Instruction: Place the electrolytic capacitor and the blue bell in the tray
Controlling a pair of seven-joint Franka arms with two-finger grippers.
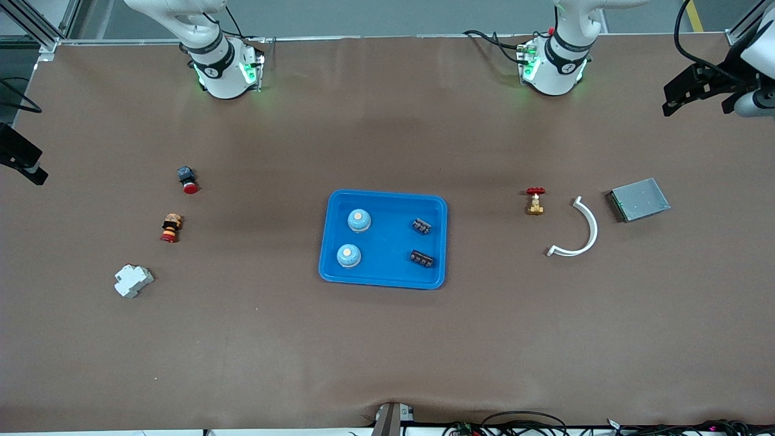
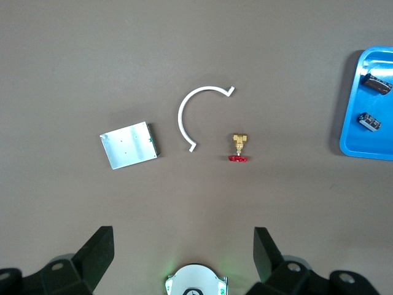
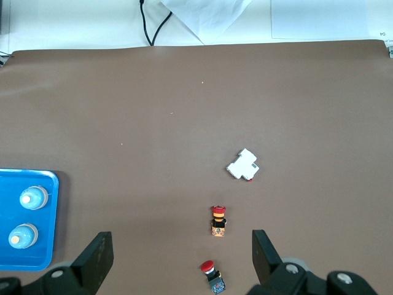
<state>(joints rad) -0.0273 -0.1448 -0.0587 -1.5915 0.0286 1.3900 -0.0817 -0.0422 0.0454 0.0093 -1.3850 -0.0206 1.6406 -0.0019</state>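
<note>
The bright blue tray (image 1: 387, 242) lies in the middle of the table. Two blue bells (image 1: 359, 220) (image 1: 349, 256) stand in it on the side toward the right arm's end. Two dark electrolytic capacitors (image 1: 421, 227) (image 1: 422, 259) lie in it on the side toward the left arm's end. My left gripper (image 2: 183, 255) is open and empty, high over the left arm's end of the table; it shows at the front view's edge (image 1: 672, 103). My right gripper (image 3: 182, 258) is open and empty, high over the right arm's end (image 1: 33, 171). The left arm is moving; the right arm waits.
Toward the left arm's end lie a red-handled brass valve (image 1: 535, 200), a white curved piece (image 1: 578, 230) and a grey metal box (image 1: 639, 199). Toward the right arm's end lie two red push buttons (image 1: 187, 180) (image 1: 171, 227) and a white breaker (image 1: 133, 280).
</note>
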